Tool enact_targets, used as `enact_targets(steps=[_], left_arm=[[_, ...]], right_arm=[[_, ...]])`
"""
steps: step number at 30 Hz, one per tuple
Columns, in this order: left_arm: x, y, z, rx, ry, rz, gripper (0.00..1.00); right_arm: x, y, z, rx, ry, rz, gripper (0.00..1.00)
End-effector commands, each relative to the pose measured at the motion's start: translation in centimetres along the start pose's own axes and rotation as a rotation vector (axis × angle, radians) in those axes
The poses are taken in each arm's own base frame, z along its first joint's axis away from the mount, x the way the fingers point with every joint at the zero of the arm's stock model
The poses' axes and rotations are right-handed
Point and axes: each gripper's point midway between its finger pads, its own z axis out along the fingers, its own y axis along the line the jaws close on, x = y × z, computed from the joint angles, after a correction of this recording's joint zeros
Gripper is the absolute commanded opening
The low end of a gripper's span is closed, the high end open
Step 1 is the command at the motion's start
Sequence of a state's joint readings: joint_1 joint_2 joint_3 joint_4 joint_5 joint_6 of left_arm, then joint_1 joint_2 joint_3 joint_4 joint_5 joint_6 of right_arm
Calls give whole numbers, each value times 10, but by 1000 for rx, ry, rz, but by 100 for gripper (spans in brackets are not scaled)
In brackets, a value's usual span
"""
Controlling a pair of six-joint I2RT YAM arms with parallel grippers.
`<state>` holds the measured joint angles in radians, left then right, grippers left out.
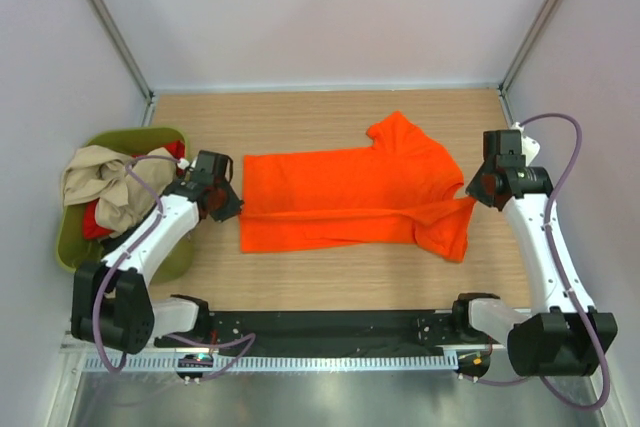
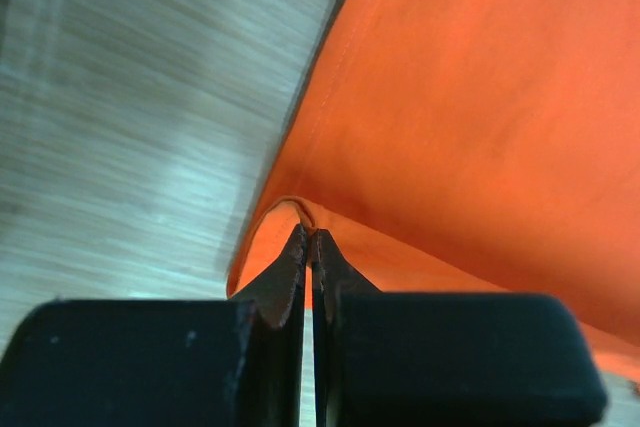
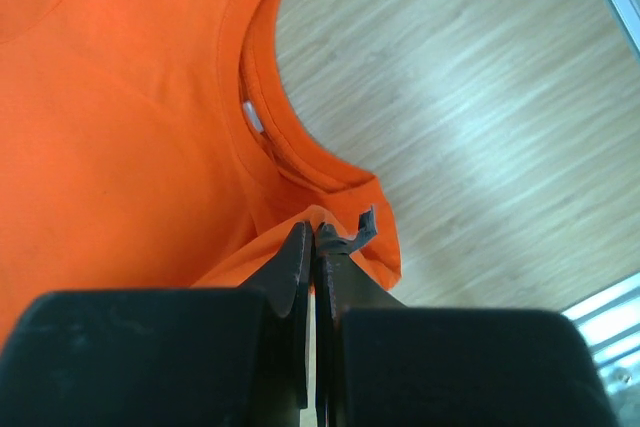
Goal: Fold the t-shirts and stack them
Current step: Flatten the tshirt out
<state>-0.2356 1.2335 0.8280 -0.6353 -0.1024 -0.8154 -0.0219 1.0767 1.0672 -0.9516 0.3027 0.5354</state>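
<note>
Orange t-shirt point(image 1: 350, 197) cloth is spread across the middle of the wooden table point(image 1: 300, 112), with a fold line seen along its near long edge and one sleeve pointing toward the far side. The hem corner at the shirt's left end is pinched by the left gripper point(image 2: 308, 237), whose jaws are closed tight on a small ridge of fabric. The right gripper point(image 3: 312, 232) is likewise clamped on the shoulder edge just beside the round collar point(image 3: 262, 97), the jaws nearly touching. At the table's left side an olive-green tub point(image 1: 150, 134) is seen, in which a crumpled beige shirt point(image 1: 100, 179) is heaped over a red shirt point(image 1: 95, 219).
</note>
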Motion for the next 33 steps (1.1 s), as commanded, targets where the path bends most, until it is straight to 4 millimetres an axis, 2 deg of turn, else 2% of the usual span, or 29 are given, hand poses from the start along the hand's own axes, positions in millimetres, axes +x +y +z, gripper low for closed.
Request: enact_targets(steps=[1,5,13,15,18,19,21,22,23,25,26,27,28,29,30,31,32,33], left_arm=[[-28,-25,1,42,-82,27,0],[-36,-33,10,23,-86,37,0],[-37,-34,42,-57,-27,72,0],[-38,-35,43,-64,-28,75,0],[-43,-37,32,-50,-59,83,1],[-52,-41,25,-45,-91,81,0],[-70,-55,12,-13,-135,84,0],[-92,-75,-2,39,-187,79,0],[-105,-85,-10,59,-223,89,0],[-135,-106,-19,92,-292,87,0],[-170,-123,-37,138,-367,58,0],[-194,-140,-50,193,-419,25,0],[-215,-150,-61,228,-454,-12,0],[-255,-172,-86,317,-515,-62,0],[-274,-186,-104,379,-552,-108,0],[-290,-195,-120,416,-589,-119,0],[-305,-206,-138,450,-632,-120,0],[-324,-217,-183,513,-713,-122,0]], right_arm=[[-39,20,-1,-61,-105,-49,2],[-45,23,11,-27,-92,-74,2],[-37,40,45,-48,-44,-47,3],[-32,39,47,-40,-18,-49,1],[-41,33,42,2,-30,-59,1],[-59,33,34,24,-78,-49,1],[-81,36,23,27,-130,-34,1],[-106,45,10,1,-192,-9,1],[-117,51,8,-9,-214,1,1],[-161,75,-7,-98,-341,57,1],[-180,83,-13,-125,-397,84,1],[-205,99,-12,-160,-459,119,1],[-244,112,-42,-229,-556,161,1],[-267,127,-56,-298,-606,177,1],[-283,139,-59,-331,-630,177,1],[-315,146,-103,-402,-728,198,1],[-327,151,-121,-441,-770,187,1],[-340,156,-141,-483,-817,180,1]])
